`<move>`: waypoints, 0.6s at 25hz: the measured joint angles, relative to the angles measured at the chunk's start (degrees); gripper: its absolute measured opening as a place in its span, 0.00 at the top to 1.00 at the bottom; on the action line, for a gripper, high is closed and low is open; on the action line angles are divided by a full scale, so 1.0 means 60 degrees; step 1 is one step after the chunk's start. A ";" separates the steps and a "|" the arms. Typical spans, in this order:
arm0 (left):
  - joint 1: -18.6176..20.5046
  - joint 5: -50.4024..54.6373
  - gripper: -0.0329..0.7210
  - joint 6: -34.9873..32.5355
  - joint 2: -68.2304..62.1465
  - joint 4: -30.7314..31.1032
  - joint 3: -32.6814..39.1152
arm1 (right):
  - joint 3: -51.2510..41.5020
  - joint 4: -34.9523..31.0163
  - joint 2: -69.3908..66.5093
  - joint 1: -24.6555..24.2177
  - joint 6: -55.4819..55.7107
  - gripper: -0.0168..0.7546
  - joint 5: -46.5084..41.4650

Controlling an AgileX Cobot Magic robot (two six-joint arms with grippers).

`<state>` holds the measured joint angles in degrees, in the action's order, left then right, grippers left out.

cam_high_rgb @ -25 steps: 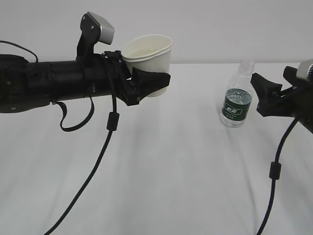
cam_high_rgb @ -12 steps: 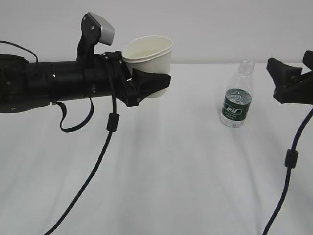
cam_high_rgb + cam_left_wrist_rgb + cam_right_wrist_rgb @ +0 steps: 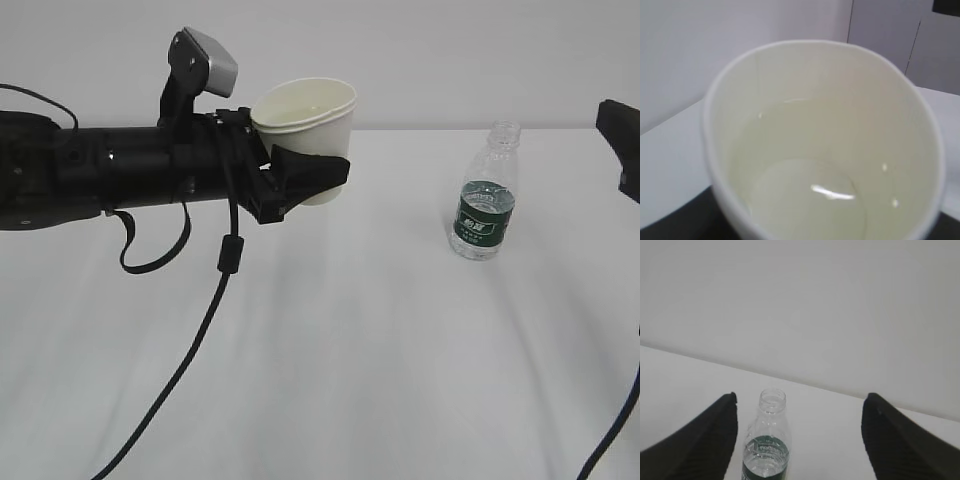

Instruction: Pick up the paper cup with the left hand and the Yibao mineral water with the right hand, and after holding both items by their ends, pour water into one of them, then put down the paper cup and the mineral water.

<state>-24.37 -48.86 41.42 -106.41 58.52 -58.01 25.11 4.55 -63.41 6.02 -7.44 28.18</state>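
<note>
The paper cup (image 3: 305, 125) hangs upright above the table at upper left, my left gripper (image 3: 318, 168) shut on its lower wall. In the left wrist view the paper cup (image 3: 825, 115) fills the frame, and water (image 3: 805, 200) lies in its bottom. The Yibao mineral water (image 3: 485, 205) stands capless on the table at the right, with nothing touching it. Only a black tip of my right gripper (image 3: 622, 145) shows at the right edge, apart from the bottle. In the right wrist view the right gripper (image 3: 800, 400) is open, with the bottle (image 3: 766, 445) standing beyond it, near the left finger.
A white table (image 3: 350, 340) runs under both arms, with a plain wall behind it. The left arm's black cable (image 3: 200, 330) hangs down to the table's front left. Another cable (image 3: 615, 430) dangles at the lower right edge.
The right gripper has drawn back to the right and upward, away from the bottle, and is now mostly out of the exterior view. The left arm and cup have barely shifted.
</note>
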 joint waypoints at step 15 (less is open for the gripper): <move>0.0000 -0.0248 0.36 0.0000 0.0000 0.0054 0.0000 | 0.0373 0.0000 0.3644 0.0000 -0.0183 0.22 -0.4697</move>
<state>-24.37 -50.35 41.42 -106.41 58.84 -58.01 27.35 4.55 -41.54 6.02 -8.54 0.00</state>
